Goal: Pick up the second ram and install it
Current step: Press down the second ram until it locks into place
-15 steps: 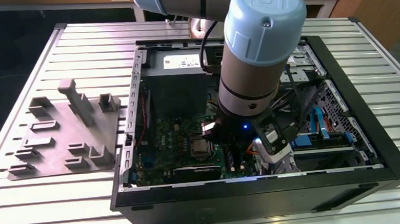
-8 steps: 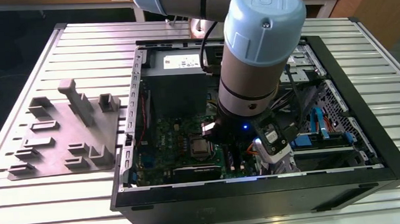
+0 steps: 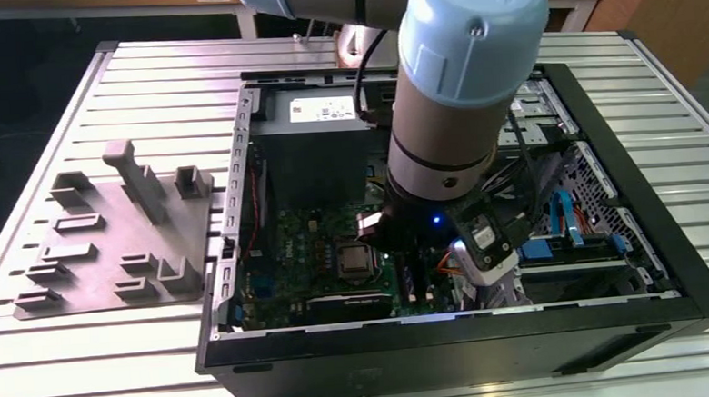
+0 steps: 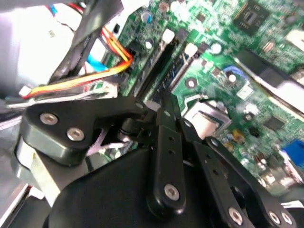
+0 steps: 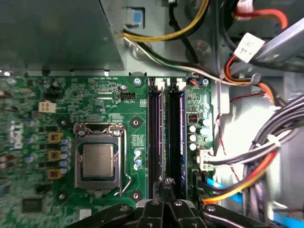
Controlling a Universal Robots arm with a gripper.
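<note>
A ribbed metal table (image 3: 143, 100) carries the computer case (image 3: 648, 238); the gripper (image 5: 166, 183), fingers pressed together, touches the dark ram (image 5: 175, 137) seated in its slot

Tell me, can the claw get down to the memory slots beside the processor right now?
Probably yes: the claw hangs right over the memory slots, with no cable crossing them; the orange wires lie off to the side.
</note>
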